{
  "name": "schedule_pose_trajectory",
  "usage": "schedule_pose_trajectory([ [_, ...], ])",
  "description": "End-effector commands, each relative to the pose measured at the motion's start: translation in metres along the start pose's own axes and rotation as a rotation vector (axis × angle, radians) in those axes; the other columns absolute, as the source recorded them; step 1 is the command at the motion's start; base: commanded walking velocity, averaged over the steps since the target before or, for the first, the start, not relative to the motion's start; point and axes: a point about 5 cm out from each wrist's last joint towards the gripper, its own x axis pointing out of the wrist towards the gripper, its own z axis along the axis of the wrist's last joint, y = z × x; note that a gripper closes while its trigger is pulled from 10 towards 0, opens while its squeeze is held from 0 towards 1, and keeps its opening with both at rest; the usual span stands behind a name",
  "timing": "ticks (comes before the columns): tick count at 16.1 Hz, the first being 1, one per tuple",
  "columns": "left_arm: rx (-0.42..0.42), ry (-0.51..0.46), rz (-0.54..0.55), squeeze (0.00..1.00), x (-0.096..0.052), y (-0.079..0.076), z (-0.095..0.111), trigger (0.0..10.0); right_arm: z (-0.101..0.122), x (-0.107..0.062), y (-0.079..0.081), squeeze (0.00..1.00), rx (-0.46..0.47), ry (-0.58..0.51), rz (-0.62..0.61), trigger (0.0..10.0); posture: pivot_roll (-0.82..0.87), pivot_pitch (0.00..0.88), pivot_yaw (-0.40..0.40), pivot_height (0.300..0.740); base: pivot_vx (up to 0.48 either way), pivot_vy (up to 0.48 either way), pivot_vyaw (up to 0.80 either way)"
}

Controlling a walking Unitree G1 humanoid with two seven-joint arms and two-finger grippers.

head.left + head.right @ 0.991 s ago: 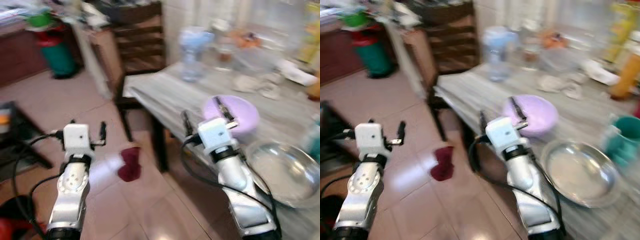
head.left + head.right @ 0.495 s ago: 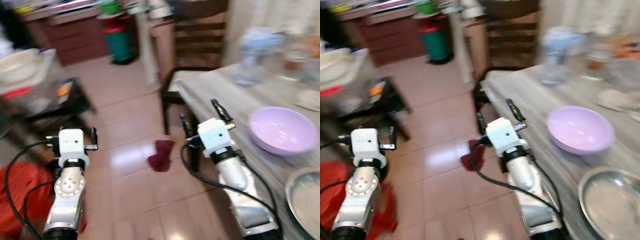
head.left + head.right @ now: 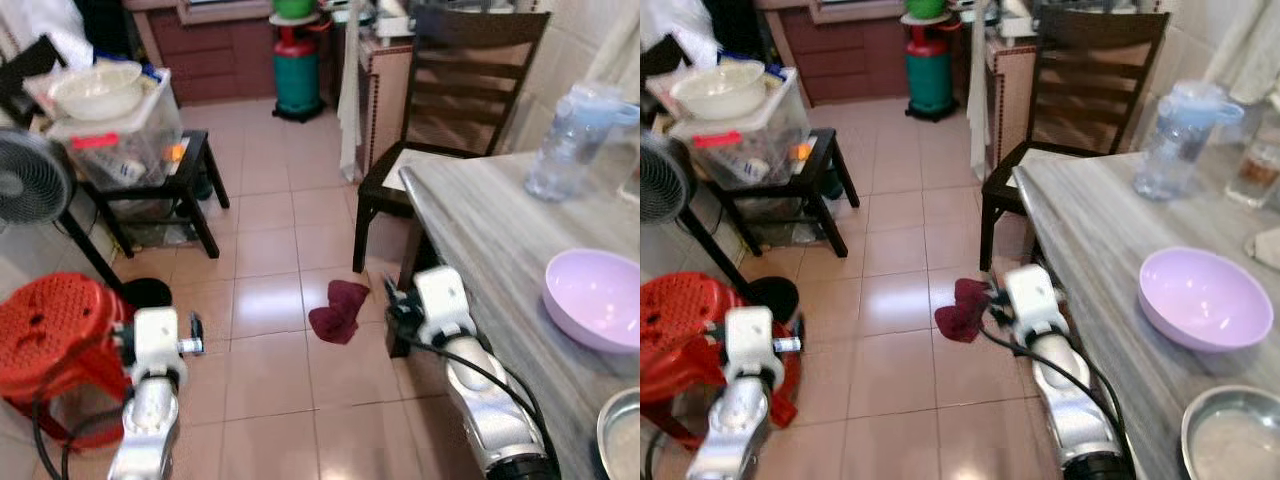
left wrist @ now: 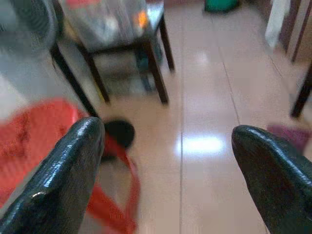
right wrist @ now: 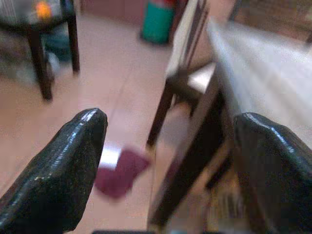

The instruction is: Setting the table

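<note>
A lilac bowl (image 3: 598, 298) sits on the grey wooden table (image 3: 490, 215) at my right. A metal plate (image 3: 1230, 436) lies nearer me on the same table, at the picture's corner. My right gripper (image 5: 165, 161) is open and holds nothing; it hangs beside the table's near corner, pointing past a table leg toward the floor. Open and bare too, my left gripper (image 4: 165, 165) is high over the tiled floor beside a red stool (image 3: 55, 320).
A dark wooden chair (image 3: 450, 90) stands at the table's far end, and a clear water jug (image 3: 575, 140) is on the table. A dark red cloth (image 3: 338, 310) lies on the floor. A fan (image 3: 30, 180), a black side table (image 3: 190, 165) with a plastic bin, and a green gas cylinder (image 3: 297, 75) stand to the left.
The camera has swung left and steadied, so the table now sits at the right edge and the floor shows. Both arms hang lower. Both grippers stay open.
</note>
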Motion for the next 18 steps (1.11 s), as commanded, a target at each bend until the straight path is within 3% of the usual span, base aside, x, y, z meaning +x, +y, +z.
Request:
schedule_pose_trajectory([
  [1, 0.008, 0.081, -0.045, 0.0, -0.003, -0.002, -0.019, 10.0, -0.015, 0.005, 0.01, 0.0, 0.063, 0.073, 0.024, 10.0, -0.12, 0.027, -0.008, 0.74, 0.0, 0.0, 0.0],
  [3, 0.039, 0.237, -0.14, 0.0, -0.013, -0.014, -0.052, 10.0, -0.067, -0.006, 0.019, 0.0, 0.108, 0.331, 0.043, 10.0, -0.1, 0.026, -0.026, 0.74, 0.0, 0.0, 0.0],
  [6, 0.085, 0.337, -0.211, 0.0, -0.022, -0.025, -0.07, 10.0, -0.093, -0.02, 0.023, 0.0, 0.129, 0.478, 0.037, 10.0, -0.09, 0.022, -0.029, 0.74, 0.0, 0.0, 0.0],
  [8, 0.149, 0.538, -0.326, 0.0, -0.038, -0.037, -0.097, 10.0, -0.122, -0.044, 0.023, 0.0, 0.091, 0.627, 0.037, 10.0, -0.11, 0.013, -0.004, 0.74, 0.0, 0.0, 0.0],
  [10, 0.16, 0.576, -0.363, 0.0, -0.039, -0.039, -0.099, 10.0, -0.136, -0.059, 0.015, 0.0, 0.13, 0.703, -0.036, 10.0, -0.13, 0.012, 0.004, 0.74, 0.0, 0.0, 0.0],
  [11, 0.205, 0.587, -0.388, 0.0, -0.039, -0.038, -0.099, 10.0, -0.146, -0.071, 0.01, 0.0, 0.153, 0.757, -0.061, 10.0, -0.13, 0.014, 0.019, 0.74, 0.0, 0.0, 0.0],
  [13, 0.226, 0.605, -0.388, 0.0, -0.039, -0.032, -0.101, 10.0, -0.157, -0.087, -0.002, 0.0, 0.13, 0.816, -0.109, 10.0, -0.16, 0.027, 0.038, 0.74, 0.0, 0.0, 0.0],
  [15, 0.235, 0.625, -0.415, 0.0, -0.041, -0.028, -0.104, 10.0, -0.158, -0.088, -0.016, 0.0, 0.228, 0.81, -0.228, 10.0, -0.18, 0.033, 0.034, 0.74, 0.0, 0.0, 0.0],
  [17, 0.26, 0.663, -0.386, 0.0, -0.048, -0.017, -0.112, 10.0, -0.156, -0.086, -0.016, 0.0, 0.224, 0.802, -0.211, 10.0, -0.17, 0.006, 0.022, 0.74, 0.0, 0.0, 0.0],
  [18, 0.228, 0.672, -0.349, 0.0, -0.048, -0.013, -0.113, 10.0, -0.155, -0.084, -0.014, 0.0, 0.202, 0.799, -0.182, 10.0, -0.17, 0.0, 0.01, 0.74, 0.0, 0.0, 0.0],
])
